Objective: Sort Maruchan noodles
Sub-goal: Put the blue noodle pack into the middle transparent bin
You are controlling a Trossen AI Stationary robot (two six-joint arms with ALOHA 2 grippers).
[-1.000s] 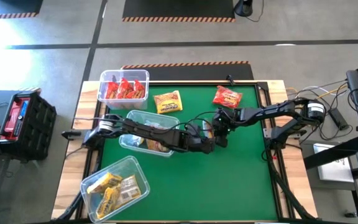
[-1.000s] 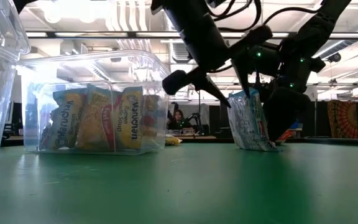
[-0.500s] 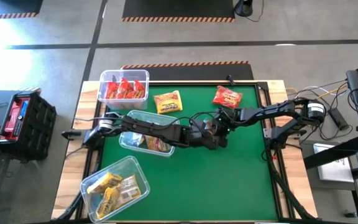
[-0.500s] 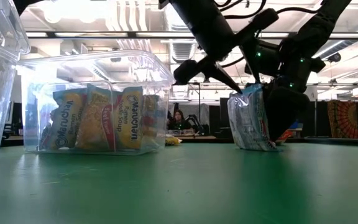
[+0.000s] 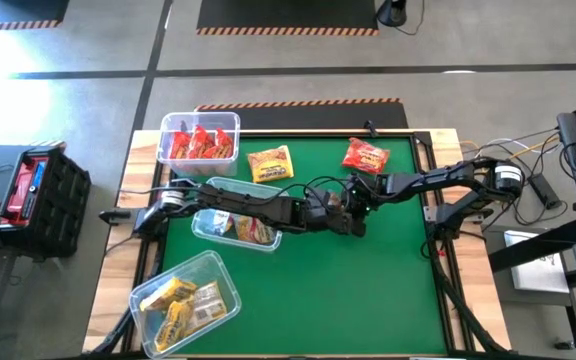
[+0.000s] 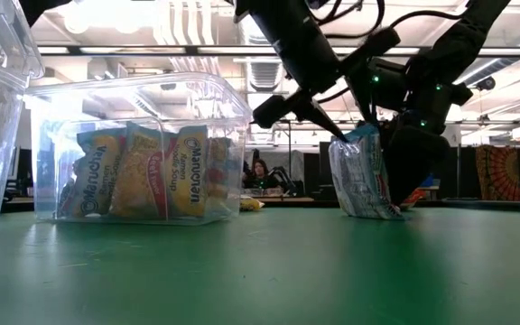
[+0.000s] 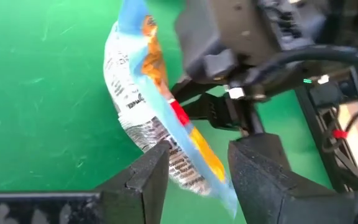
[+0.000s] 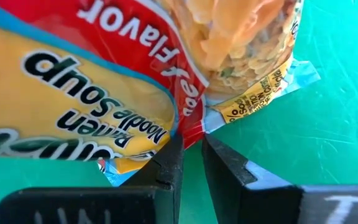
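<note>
An orange-and-blue noodle packet (image 6: 359, 181) stands on edge at the green table's middle. My right gripper (image 8: 190, 146) is shut on it, reaching in from the right (image 5: 358, 203). My left gripper (image 7: 197, 155) is open and reaches across from the left (image 5: 342, 213). Its two fingers stand on either side of the packet's blue edge (image 7: 207, 165); whether they touch it I cannot tell. A loose yellow packet (image 5: 270, 163) and a loose red packet (image 5: 366, 155) lie flat near the far edge. My right gripper pinches the packet's sealed edge by a red corner (image 8: 190, 126) between its two fingers. The fingers slant down from the table's right side. The packet stands nearly upright, its lower edge (image 6: 370, 213) on the table.
Three clear bins stand on the left half. One holds red packets (image 5: 200, 140) at the far left, one holds orange-and-blue packets (image 5: 236, 218) under my left arm, and one holds yellow packets (image 5: 186, 298) near the front. There is bare green table at the front right.
My left gripper has moved toward the table's right and far edges, up to the standing packet, and its fingers now straddle the packet's upper edge. My right gripper has kept still with the packet.
</note>
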